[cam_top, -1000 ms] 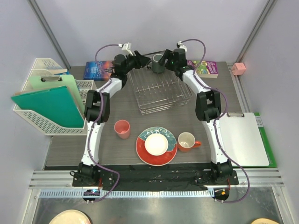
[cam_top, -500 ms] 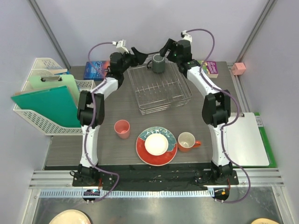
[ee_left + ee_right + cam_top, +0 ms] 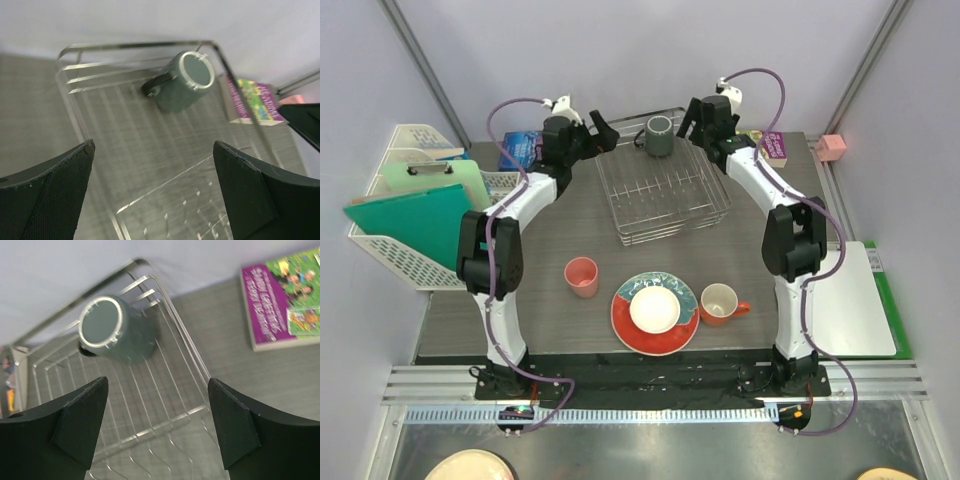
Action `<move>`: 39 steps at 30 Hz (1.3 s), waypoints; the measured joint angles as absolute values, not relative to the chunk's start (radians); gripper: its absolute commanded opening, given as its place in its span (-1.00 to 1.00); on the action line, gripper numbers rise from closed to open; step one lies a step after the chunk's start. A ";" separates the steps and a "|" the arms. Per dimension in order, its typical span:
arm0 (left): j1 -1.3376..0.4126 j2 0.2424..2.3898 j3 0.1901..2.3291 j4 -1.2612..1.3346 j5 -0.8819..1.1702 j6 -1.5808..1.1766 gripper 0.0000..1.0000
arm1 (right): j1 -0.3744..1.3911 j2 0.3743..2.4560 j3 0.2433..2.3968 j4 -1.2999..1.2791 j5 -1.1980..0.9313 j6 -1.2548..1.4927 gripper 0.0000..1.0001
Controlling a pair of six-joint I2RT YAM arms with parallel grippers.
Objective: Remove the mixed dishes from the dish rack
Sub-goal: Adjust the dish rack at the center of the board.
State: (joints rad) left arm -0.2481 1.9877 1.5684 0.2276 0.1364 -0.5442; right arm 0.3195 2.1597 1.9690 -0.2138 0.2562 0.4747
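The grey mug [image 3: 660,135] sits base-up at the rack's [image 3: 665,215] 12 o'clock edge, likely draining, between the gaping, empty left gripper [image 3: 601,129] and right gripper [image 3: 687,116].

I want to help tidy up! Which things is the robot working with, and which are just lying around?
For the job: dish rack, dark grey mug in it, pink cup, orange mug, teal plate, bowl on the plate.

Just lying about: blue book, purple book, white basket holding green clipboards, white clipboard.
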 measured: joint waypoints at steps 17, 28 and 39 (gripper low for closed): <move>-0.162 1.882 1.650 -0.222 0.158 -0.736 1.00 | 0.324 1.608 1.532 -0.352 0.410 0.510 0.72; -0.197 1.926 1.638 -0.389 0.140 -0.700 0.99 | 0.327 1.452 1.138 -0.461 0.353 0.600 0.72; -0.245 2.015 1.651 -0.402 0.128 -0.700 1.00 | 0.329 1.450 1.129 -0.431 0.312 0.636 0.72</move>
